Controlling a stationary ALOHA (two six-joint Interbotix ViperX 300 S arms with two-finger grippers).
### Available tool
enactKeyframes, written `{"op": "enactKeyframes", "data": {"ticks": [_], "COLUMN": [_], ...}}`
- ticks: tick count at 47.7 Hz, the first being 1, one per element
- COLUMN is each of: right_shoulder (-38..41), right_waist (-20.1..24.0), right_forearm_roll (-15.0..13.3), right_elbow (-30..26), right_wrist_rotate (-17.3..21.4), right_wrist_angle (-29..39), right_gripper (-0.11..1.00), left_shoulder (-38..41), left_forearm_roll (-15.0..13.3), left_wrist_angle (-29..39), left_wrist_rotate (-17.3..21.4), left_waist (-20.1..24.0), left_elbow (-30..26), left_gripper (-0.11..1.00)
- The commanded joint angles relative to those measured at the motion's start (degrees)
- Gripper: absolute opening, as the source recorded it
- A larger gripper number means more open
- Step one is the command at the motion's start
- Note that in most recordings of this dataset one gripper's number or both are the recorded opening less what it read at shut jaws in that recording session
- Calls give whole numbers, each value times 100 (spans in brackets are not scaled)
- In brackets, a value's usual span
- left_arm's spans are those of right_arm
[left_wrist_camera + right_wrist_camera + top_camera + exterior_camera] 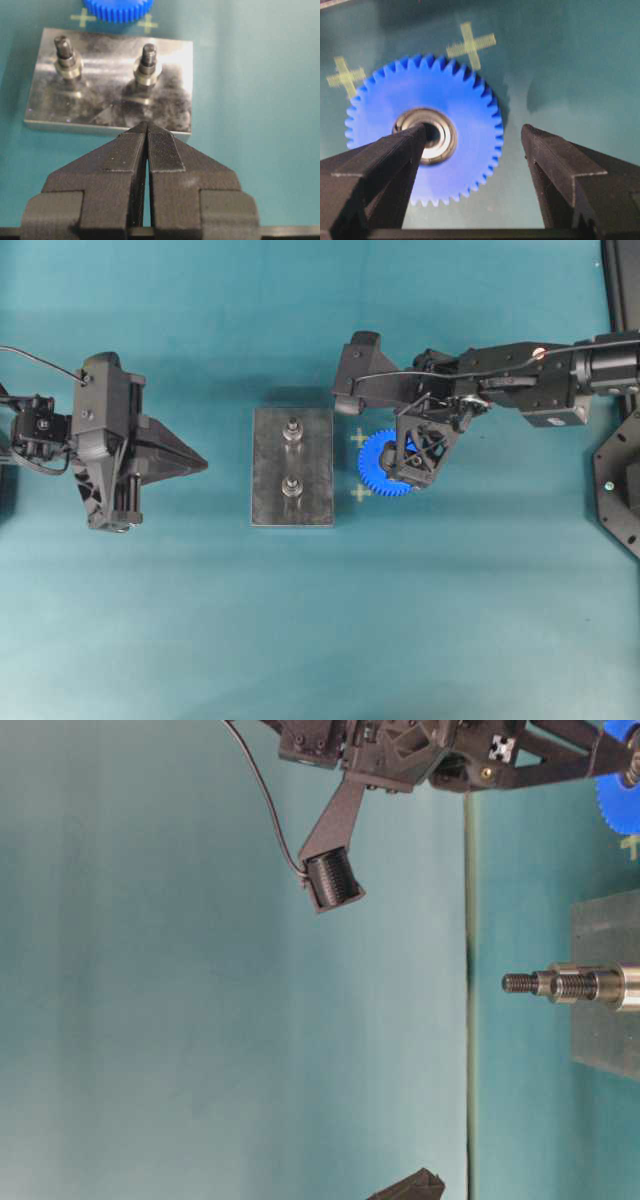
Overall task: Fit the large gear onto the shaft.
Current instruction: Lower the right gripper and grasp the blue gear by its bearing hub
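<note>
Lying beneath spread jaws, seemingly untouched: large gear [425, 130].

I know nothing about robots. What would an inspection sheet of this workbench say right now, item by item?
Surface: teal mat, two yellow crosses marked on it.
Job's things: blue gear lying flat on the mat beside the plate, not on either shaft.
Clutter: nothing seen.
Grippers: right gripper open above the gear, holding nothing; left gripper shut and empty, facing the plate.
Cables: a black cable runs to the left arm; another cable runs to the right wrist camera.
Surroundings: black equipment at the right edge of the overhead view.
</note>
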Motion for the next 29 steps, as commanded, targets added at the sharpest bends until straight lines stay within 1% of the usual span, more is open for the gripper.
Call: {"op": "enactKeyframes", "data": {"ticks": [1,29], "right_shoulder": [-53,237], "right_waist": [0,-9], "right_forearm_roll": [-9,-9], "right_elbow": [-70,-114], "right_wrist_rotate": [-53,0], "right_wrist_angle": [18,-53], "right_gripper": [83,82], "left_shoulder": [-18,-18], "left_forearm_roll": [18,18], "left_wrist_angle": [-53,-105], "left_wrist_rotate": [0,0], "left_waist": [18,18], "left_elbow": [-62,-62], "left_gripper": [0,0]}}
